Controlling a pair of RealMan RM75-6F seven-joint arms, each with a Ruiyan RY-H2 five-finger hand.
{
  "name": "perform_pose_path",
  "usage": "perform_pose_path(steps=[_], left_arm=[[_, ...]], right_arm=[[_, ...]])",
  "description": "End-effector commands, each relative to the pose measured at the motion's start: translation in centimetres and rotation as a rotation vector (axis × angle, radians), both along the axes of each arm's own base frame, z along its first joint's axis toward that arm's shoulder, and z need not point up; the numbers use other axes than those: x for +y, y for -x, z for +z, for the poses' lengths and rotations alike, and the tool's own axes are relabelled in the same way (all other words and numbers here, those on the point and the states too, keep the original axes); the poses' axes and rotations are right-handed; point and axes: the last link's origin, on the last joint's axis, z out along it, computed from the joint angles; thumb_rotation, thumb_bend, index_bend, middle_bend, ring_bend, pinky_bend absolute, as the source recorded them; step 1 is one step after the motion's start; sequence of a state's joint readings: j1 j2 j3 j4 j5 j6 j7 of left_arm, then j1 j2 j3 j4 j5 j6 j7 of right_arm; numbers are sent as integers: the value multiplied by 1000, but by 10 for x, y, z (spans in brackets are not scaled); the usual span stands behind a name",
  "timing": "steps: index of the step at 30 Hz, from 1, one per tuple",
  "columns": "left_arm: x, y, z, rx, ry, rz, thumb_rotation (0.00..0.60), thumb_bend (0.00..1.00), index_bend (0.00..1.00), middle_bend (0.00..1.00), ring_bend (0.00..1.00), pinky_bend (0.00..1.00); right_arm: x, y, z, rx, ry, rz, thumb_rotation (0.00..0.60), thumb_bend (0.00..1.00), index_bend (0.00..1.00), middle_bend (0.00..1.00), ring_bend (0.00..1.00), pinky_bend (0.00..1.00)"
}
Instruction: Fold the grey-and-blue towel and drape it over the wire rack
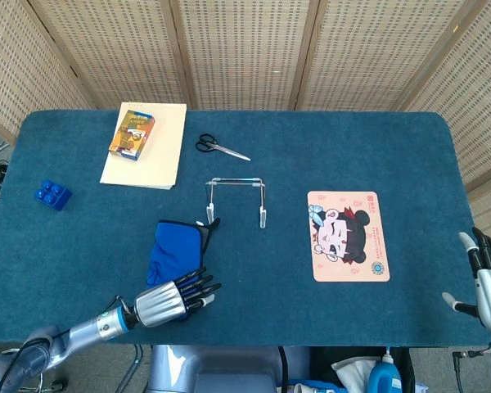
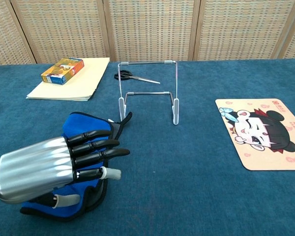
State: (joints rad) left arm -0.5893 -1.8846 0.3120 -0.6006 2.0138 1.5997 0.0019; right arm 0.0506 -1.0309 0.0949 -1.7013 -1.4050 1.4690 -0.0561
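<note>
The grey-and-blue towel [image 1: 176, 248] [image 2: 85, 126] lies bunched near the table's front left, with mostly its blue face showing. My left hand [image 1: 175, 300] [image 2: 56, 167] lies across its near part with fingers stretched to the right, thumb tucked beneath, holding nothing. The wire rack [image 1: 236, 199] [image 2: 148, 91] stands upright and bare just beyond the towel; one towel corner reaches its left foot. My right hand [image 1: 486, 275] hovers past the table's right edge, fingers apart, holding nothing; the chest view does not show it.
Scissors [image 1: 221, 147] [image 2: 135, 77] lie behind the rack. A small carton [image 1: 132, 133] sits on a cream folder [image 1: 159, 155] at the back left, and a blue block [image 1: 52, 195] lies at the far left. A cartoon mat [image 1: 347, 237] lies right of centre.
</note>
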Motion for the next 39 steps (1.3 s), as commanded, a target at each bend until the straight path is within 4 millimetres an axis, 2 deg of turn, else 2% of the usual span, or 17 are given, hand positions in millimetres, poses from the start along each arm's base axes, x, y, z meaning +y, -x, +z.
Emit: perform_pose_path(steps=[1, 5, 11, 16, 20, 25, 32, 39], left_arm=[[-1, -3, 1, -16, -10, 26, 600, 224, 0, 0, 0, 0], [4, -7, 12, -92, -12, 110, 600, 223, 0, 0, 0, 0], [33, -18, 49, -255, -97, 243, 600, 242, 2, 0, 0, 0], [59, -20, 80, -334, -152, 375, 600, 292, 130, 0, 0, 0], [89, -8, 95, -330, -192, 583, 600, 293, 174, 0, 0, 0], [106, -2, 90, -270, -198, 702, 600, 293, 339, 0, 0, 0], [125, -1, 71, -195, -157, 860, 600, 307, 357, 0, 0, 0], [138, -7, 52, -91, -144, 932, 600, 319, 367, 0, 0, 0]], right_arm=[[0, 0, 0, -1, -1, -1, 600, 0, 0, 0, 0, 0], [0, 0, -1, 1, -5, 0, 600, 0, 0, 0, 0, 0], [0, -1, -4, 7, -13, 1, 600, 0, 0, 0, 0, 0], [0, -1, -5, 13, -18, 1, 600, 0, 0, 0, 0, 0], [-1, 0, -6, 16, -21, -5, 600, 0, 0, 0, 0, 0], [-2, 0, -7, 16, -24, -10, 600, 0, 0, 0, 0, 0], [-3, 1, -9, 20, -32, -14, 600, 0, 0, 0, 0, 0], [-6, 5, -10, 24, -33, -31, 600, 0, 0, 0, 0, 0]])
